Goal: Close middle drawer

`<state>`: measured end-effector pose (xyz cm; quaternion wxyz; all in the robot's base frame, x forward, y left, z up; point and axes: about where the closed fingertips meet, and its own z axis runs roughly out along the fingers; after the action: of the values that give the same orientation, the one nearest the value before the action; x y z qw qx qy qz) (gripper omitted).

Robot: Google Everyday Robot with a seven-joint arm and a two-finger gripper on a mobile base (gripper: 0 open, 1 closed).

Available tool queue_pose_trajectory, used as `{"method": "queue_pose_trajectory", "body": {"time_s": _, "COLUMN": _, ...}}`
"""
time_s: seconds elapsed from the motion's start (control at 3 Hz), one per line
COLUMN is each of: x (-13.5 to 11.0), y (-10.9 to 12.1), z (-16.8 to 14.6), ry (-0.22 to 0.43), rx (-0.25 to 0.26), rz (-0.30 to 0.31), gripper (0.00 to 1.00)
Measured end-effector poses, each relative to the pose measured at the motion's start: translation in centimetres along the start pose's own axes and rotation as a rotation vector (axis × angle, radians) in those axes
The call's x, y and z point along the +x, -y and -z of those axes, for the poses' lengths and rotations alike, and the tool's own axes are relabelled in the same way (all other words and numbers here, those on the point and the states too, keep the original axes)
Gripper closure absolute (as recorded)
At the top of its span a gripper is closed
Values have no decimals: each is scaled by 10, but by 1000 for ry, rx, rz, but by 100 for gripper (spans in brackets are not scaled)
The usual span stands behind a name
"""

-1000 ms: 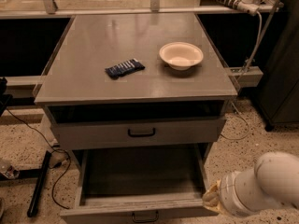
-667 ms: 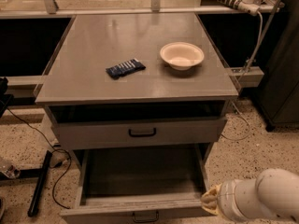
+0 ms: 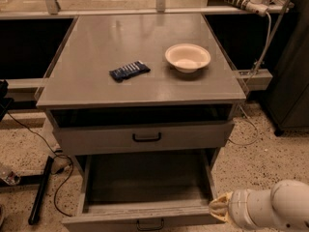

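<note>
The middle drawer [image 3: 145, 180] is a wide grey box drawer with a small black bar handle [image 3: 149, 224]. It is pulled far out at the bottom of the view and its inside is bare. The gripper [image 3: 219, 210], yellowish at the tip of a white arm [image 3: 270, 209], is at the drawer's front right corner, at or just beside its front edge. Above it a shorter grey drawer front [image 3: 145, 137] with the same handle sits nearly pushed in, under a dark gap.
The grey cabinet top [image 3: 96, 42] holds a dark blue snack packet [image 3: 129, 70] and a cream bowl [image 3: 188, 57]. Black cables and a black bar [image 3: 41, 190] lie on the speckled floor at left. A dark cabinet [image 3: 292, 81] stands at right.
The arm has dropped lower at the bottom right, while the gripper stays at the drawer's front right corner. The drawer stands as far out as before.
</note>
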<state>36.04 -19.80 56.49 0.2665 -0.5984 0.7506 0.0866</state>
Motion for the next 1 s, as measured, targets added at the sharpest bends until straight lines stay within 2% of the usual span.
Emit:
{"method": "queue_pose_trajectory", "body": {"time_s": 0.33, "x": 3, "y": -7, "z": -15, "ry": -22, "rx": -1, "rz": 22, "gripper": 100}}
{"method": "queue_pose_trajectory", "body": {"time_s": 1.0, "x": 33, "y": -14, "z": -87, "ry": -73, "rx": -18, "rz": 13, "gripper": 100}}
